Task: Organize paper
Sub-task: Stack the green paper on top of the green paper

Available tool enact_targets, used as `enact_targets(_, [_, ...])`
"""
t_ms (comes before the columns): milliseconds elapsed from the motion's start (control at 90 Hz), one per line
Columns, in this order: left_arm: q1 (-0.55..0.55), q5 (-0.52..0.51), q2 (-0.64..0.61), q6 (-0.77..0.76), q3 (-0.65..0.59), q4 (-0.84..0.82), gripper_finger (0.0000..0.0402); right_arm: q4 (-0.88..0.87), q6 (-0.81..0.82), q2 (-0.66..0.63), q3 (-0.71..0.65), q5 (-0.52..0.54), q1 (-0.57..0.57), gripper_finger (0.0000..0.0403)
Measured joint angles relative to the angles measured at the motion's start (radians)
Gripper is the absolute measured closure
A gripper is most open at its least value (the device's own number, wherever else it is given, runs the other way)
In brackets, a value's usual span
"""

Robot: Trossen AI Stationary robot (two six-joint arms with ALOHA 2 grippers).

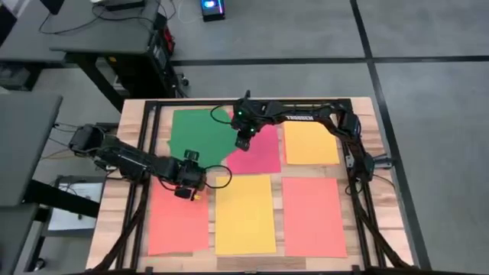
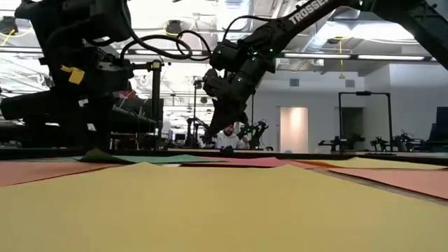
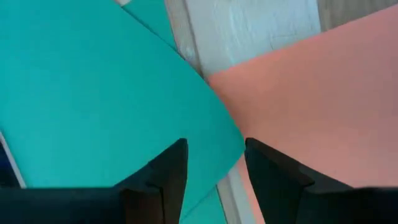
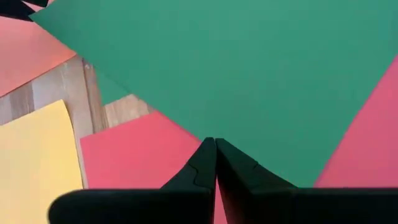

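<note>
Coloured sheets of paper lie flat on the wooden table. The green sheet is at the far left and overlaps the pink-red sheet. My right gripper is shut, its tips down on the green sheet's right part. My left gripper is open over the green sheet's near edge, where green meets the orange-red sheet. In the low view that green part rises a little off the table. My right gripper sets its shut fingertips on the green sheet close to its edge, above the pink-red sheet, coming from above and pointing down. The sheet lies flat there. Whether a fold is pinched between the tips cannot be told. My left gripper's fingers straddle the green sheet's edge from above; I cannot tell whether they touch it.
A yellow-orange sheet lies at the far right. A yellow sheet lies near the middle, between orange-red sheets on the near left and near right. Black frame rails run along the table's sides.
</note>
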Motion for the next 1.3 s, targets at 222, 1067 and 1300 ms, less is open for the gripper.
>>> enact_targets(222, [0.0,-0.097,0.0,-0.044,0.0,-0.001,0.0257,0.0,0.0,0.0,0.0,-0.003,0.0,0.0403])
enact_targets(1067, [0.002,0.014,-0.001,-0.191,-0.085,0.089,0.0257,0.001,0.005,0.0,0.0,-0.005,0.007,0.0403])
enact_targets(1300, [0.001,0.05,-0.001,-0.168,-0.086,0.125,0.0257,0.0,0.005,0.0,0.0,-0.005,0.013,0.0403])
